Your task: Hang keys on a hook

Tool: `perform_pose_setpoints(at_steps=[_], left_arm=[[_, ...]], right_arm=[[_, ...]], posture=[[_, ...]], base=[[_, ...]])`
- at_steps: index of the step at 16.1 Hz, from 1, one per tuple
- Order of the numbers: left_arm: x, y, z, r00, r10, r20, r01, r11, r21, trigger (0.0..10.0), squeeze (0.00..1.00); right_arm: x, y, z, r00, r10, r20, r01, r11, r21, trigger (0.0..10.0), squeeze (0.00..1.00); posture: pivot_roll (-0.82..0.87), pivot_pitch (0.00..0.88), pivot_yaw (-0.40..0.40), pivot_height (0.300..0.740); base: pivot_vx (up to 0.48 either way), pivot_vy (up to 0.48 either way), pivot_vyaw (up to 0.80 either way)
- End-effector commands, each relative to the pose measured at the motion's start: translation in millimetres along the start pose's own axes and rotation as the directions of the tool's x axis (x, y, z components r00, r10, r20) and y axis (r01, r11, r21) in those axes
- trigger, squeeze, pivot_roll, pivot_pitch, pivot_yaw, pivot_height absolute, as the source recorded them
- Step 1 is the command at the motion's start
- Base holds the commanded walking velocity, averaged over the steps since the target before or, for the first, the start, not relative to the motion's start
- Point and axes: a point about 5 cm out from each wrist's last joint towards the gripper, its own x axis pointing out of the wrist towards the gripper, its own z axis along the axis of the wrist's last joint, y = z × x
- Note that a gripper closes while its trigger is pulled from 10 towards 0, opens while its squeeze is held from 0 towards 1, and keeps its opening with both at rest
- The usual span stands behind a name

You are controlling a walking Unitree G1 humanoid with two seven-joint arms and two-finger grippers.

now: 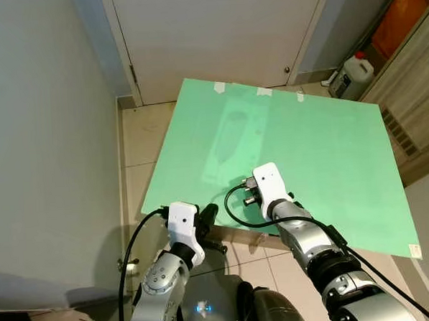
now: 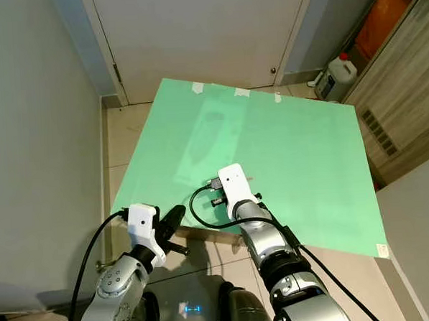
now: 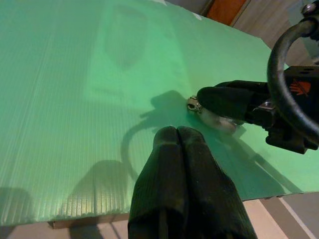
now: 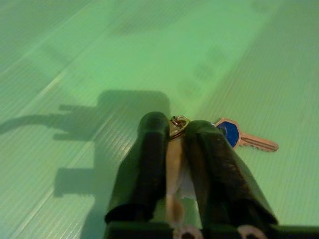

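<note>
Wall: a pale grey wall [image 1: 33, 141] fills the robot's left side, beside the tiled floor [image 1: 138, 146].
Left gripper: the left gripper [image 3: 177, 137] hangs just over the near left edge of the green sheet, apart from the keys. Its two black fingers [image 3: 164, 184] are pressed together with nothing between them.
Green sheet: a large green corrugated sheet [image 1: 329, 147] lies flat on a table before the robot, taped along its far edge next to a closed white door [image 1: 215, 31].
Right gripper: the right gripper [image 4: 174, 130] is low over the near middle of the sheet, its white wrist camera [image 1: 268, 181] showing from the head views. Its fingers [image 4: 144, 164] are clenched on the bunch of keys, with a pale fob pinched between them and the brass ring at the fingertips.
Keys: the keys [image 4: 234, 135] are held above the green sheet at the right gripper's tips. One key with a blue head hangs above the sheet, its blade pointing away from the fingers.
Right side: a white plastic jug [image 1: 354, 74] with a red cap stands on the floor beyond the sheet's far right corner, beside a wooden cabinet [image 1: 413, 100].
</note>
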Motion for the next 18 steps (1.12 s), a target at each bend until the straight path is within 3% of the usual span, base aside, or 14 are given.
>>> perform_pose_setpoints(at_steps=[1, 6, 11, 14, 15, 16, 17, 18], left_arm=[[2.6, -12.5, -1, 1.000, -0.020, 0.005, 0.021, 0.999, -0.033, 10.0, 0.00], [2.8, -11.1, -1, 1.000, -0.015, 0.004, 0.015, 0.999, -0.032, 10.0, 0.00], [3.7, -10.0, -1, 1.000, -0.013, 0.003, 0.013, 0.999, -0.032, 10.0, 0.00], [5.1, -9.2, 0, 1.000, -0.013, 0.004, 0.013, 0.999, -0.030, 10.0, 0.00], [5.6, -8.8, 0, 1.000, -0.012, 0.007, 0.012, 1.000, -0.029, 10.0, 0.00], [5.6, -8.5, 1, 1.000, -0.011, 0.008, 0.011, 1.000, -0.029, 10.0, 0.00], [5.4, -8.8, 0, 1.000, -0.011, 0.007, 0.011, 1.000, -0.028, 10.0, 0.00], [5.0, -9.0, 0, 1.000, -0.011, 0.005, 0.011, 1.000, -0.028, 10.0, 0.00]], right_arm=[[-1.6, -3.5, -10, 0.999, -0.019, -0.041, 0.019, 1.000, -0.011, 0.0, 0.00], [-0.4, -2.5, -3, 1.000, 0.004, 0.008, -0.005, 0.998, 0.058, 0.0, 0.00], [-0.9, -2.4, 17, 0.988, 0.060, 0.142, -0.098, 0.955, 0.280, 0.0, 0.00], [-2.2, -11.4, 20, 0.983, 0.059, 0.175, -0.106, 0.957, 0.269, 0.0, 0.00], [-3.5, -18.3, 20, 0.984, 0.052, 0.170, -0.070, 0.992, 0.107, 10.0, 0.00], [-4.4, -18.9, 20, 0.983, 0.067, 0.169, -0.071, 0.997, 0.020, 10.0, 0.00], [-6.6, -14.0, 20, 0.976, 0.131, 0.174, -0.129, 0.991, -0.028, 10.0, 1.00], [-8.1, -12.0, 20, 0.970, 0.161, 0.180, -0.160, 0.987, -0.022, 10.0, 1.00]], posture=[[0.06, 0.218, -0.054, 0.740], [0.06, 0.218, -0.056, 0.740], [0.06, 0.215, -0.060, 0.740], [0.06, 0.208, -0.064, 0.740], [0.06, 0.206, -0.065, 0.740], [0.06, 0.206, -0.065, 0.740], [0.06, 0.205, -0.068, 0.740], [0.06, 0.205, -0.068, 0.740]], base=[[0.000, 0.000, 0.00], [0.000, 0.000, 0.00], [0.000, 0.000, 0.00], [0.000, 0.000, 0.00], [0.000, 0.000, 0.00], [0.000, 0.000, 0.00], [0.000, 0.000, 0.00], [0.000, 0.000, 0.00]])
